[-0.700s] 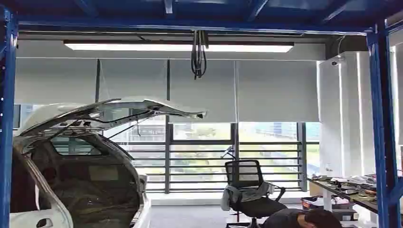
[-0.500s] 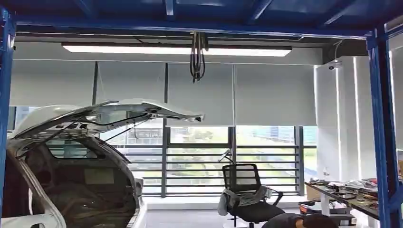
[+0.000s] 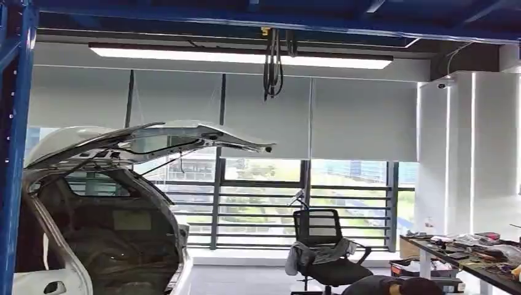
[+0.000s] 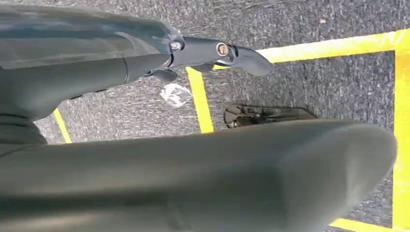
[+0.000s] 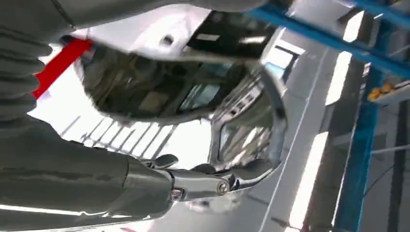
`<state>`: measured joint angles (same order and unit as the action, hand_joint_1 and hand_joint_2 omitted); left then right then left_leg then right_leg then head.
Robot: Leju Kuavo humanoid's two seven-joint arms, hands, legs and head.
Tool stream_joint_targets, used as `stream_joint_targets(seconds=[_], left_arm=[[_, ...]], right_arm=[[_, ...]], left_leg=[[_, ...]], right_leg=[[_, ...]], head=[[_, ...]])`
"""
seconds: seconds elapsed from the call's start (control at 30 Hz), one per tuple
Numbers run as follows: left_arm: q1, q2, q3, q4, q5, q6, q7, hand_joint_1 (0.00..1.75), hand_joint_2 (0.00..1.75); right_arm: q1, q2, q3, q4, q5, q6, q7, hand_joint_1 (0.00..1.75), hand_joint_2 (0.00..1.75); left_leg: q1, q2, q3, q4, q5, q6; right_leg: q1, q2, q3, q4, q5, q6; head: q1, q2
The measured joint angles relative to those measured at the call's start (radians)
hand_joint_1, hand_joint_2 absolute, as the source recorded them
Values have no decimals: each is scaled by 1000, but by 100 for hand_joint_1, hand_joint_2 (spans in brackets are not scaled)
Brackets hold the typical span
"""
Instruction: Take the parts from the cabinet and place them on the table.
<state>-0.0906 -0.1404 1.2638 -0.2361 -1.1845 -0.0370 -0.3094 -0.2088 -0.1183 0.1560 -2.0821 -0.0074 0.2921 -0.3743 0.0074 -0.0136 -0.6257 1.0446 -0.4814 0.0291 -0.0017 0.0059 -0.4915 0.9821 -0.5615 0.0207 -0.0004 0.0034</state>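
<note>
My left hand [image 4: 208,53] hangs over grey carpet marked with yellow tape; its fingers lie stretched out with nothing between them and the thumb. My right hand [image 5: 212,181] is raised before the open rear of a white car [image 5: 159,34], fingers extended and holding nothing. A dark table [image 3: 473,261] stands at the right edge of the head view, covered with several small items too small to tell apart.
A white car [image 3: 92,246] with its tailgate raised fills the left of the head view. A blue steel post [image 3: 15,153] stands at the far left. A black office chair [image 3: 322,249] and a bent-over person [image 3: 396,286] are near the window.
The whole head picture has shifted to the right, so the camera has turned slightly left. The blue post at the right edge has left the picture.
</note>
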Motion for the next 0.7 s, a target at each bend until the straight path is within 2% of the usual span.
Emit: stream_joint_targets(seconds=[0.07, 0.17, 0.27, 0.33, 0.4, 0.5, 0.53, 0.57, 0.63, 0.7], left_arm=[[0, -1, 2, 0, 4, -5, 2, 0, 0], [1, -2, 12, 0, 16, -8, 3, 0, 0], [2, -3, 22, 0, 21, -11, 5, 0, 0], [0, -4, 24, 0, 20, -19, 5, 0, 0], [2, -4, 25, 0, 20, -27, 4, 0, 0], [2, -6, 25, 0, 19, -34, 3, 0, 0], [1, -7, 25, 0, 19, -36, 3, 0, 0], [0, -10, 25, 0, 19, -37, 5, 0, 0], [0, -18, 25, 2, 19, -37, 9, 0, 0], [-3, -29, 26, 3, 19, -36, 13, 0, 0]], right_arm=[[3, -30, 8, 21, -66, 40, 38, 0, 175], [16, -119, 24, 66, -166, 76, 104, 0, 175], [29, -222, 30, 104, -179, 82, 133, 0, 175], [30, -312, 42, 117, -234, 122, 178, 0, 175], [19, -430, 53, 127, -313, 160, 220, 0, 175], [-25, -592, 68, 139, -365, 176, 294, 0, 175], [-44, -633, 77, 142, -348, 169, 309, 0, 175], [-65, -667, 92, 144, -278, 135, 319, 0, 175], [-97, -684, 121, 155, -42, 54, 316, 0, 175], [-119, -682, 172, 172, 163, 15, 313, 0, 175]], left_leg=[[0, 0, 1, 0, 0, 0], [0, 0, 4, 0, 0, 1], [0, 0, 6, 0, 0, 1], [0, 0, 7, 0, 0, 1], [0, 0, 7, 0, 0, 1], [0, 0, 8, 0, 0, 1], [0, 0, 8, 0, 0, 1], [0, 0, 8, 0, 0, 1], [2, 1, 9, 0, 0, 1], [2, 1, 10, -1, 0, 1]], right_leg=[[0, -1, 1, 0, 0, 0], [0, -2, 3, -1, 1, 1], [1, -2, 4, 0, 1, 2], [1, -2, 5, 0, 1, 2], [1, -3, 6, 0, 1, 2], [1, -2, 6, 0, 1, 3], [1, -2, 6, 0, 1, 2], [1, -2, 6, 0, 1, 2], [3, -2, 7, 0, 1, 2], [3, -2, 8, 0, 1, 2]], head=[[0, 0], [0, 0], [0, 0], [0, 0], [0, 0], [0, 0], [0, 0], [0, 0], [0, 0], [0, 0]])
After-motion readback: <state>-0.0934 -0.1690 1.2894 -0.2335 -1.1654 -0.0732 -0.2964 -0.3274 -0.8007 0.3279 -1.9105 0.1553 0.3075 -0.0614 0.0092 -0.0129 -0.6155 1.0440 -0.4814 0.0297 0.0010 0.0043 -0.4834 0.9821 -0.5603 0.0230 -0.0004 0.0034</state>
